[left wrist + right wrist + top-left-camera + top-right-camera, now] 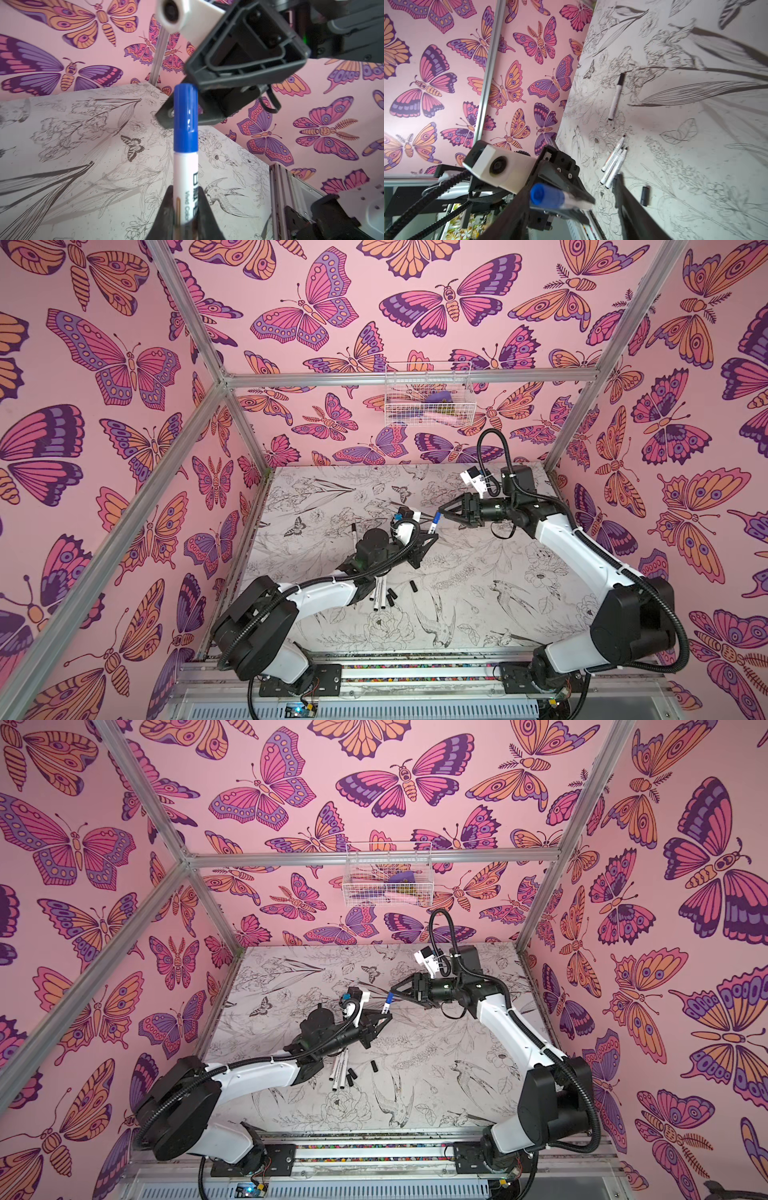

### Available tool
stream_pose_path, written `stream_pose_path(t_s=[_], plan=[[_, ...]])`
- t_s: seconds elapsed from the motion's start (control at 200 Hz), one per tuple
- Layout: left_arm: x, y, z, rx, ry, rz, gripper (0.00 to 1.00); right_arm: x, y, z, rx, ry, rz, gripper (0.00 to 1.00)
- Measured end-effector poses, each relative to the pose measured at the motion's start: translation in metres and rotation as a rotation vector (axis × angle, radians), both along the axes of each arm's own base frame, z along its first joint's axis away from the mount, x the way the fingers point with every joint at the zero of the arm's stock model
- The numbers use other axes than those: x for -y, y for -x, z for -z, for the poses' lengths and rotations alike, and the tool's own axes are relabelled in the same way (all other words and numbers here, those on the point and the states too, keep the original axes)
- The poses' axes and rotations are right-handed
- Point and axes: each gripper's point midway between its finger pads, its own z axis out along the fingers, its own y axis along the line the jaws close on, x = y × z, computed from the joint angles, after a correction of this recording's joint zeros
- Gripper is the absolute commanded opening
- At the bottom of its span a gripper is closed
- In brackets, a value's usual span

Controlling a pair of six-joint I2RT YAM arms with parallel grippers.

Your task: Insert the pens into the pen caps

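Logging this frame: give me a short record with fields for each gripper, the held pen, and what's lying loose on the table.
left gripper: shut on pen, raised off the table
blue cap: seated on that pen's tip
right gripper: open, at the blue cap's end
capped pen: lying alone, black cap on
loose pens: three, uncapped, side by side
black caps: loose beside the loose pens

L gripper clamped on blue-capped pen barrel. R gripper at that pen's cap end, jaws spread apart w/ cap between. Both arms reach inward.
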Motion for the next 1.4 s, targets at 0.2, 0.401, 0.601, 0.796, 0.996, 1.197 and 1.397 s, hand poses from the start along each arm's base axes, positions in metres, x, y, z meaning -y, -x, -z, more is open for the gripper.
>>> stream_pose_path(t_s=[0.2, 0.401, 0.601, 0.796, 0.996, 1.197, 1.397], plan=[[-0.056, -0.028, 0.041, -0.11, -0.011, -0.264, 0.0, 0.023, -0.013, 0.004, -0.006, 0.014, 0.096, 0.68], [-0.137, -0.038, 0.019, -0.154, -0.035, -0.556, 0.0, 0.025, -0.013, 0.008, -0.014, 0.032, 0.108, 0.67], [-0.227, -0.043, 0.029, -0.267, -0.082, -0.809, 0.0, 0.026, -0.014, 0.018, -0.048, 0.053, 0.118, 0.66], [-0.262, -0.041, 0.096, -0.505, -0.192, -0.897, 0.0, 0.027, -0.016, 0.028, -0.076, 0.07, 0.123, 0.64], [-0.254, -0.044, 0.157, -0.697, -0.345, -0.841, 0.0, 0.028, -0.017, 0.024, -0.062, 0.086, 0.122, 0.64], [-0.252, -0.06, 0.17, -0.733, -0.415, -0.827, 0.06, 0.03, -0.016, 0.027, -0.059, 0.107, 0.122, 0.63], [-0.249, -0.074, 0.179, -0.75, -0.438, -0.819, 0.18, 0.031, -0.016, 0.029, -0.057, 0.12, 0.123, 0.63]])
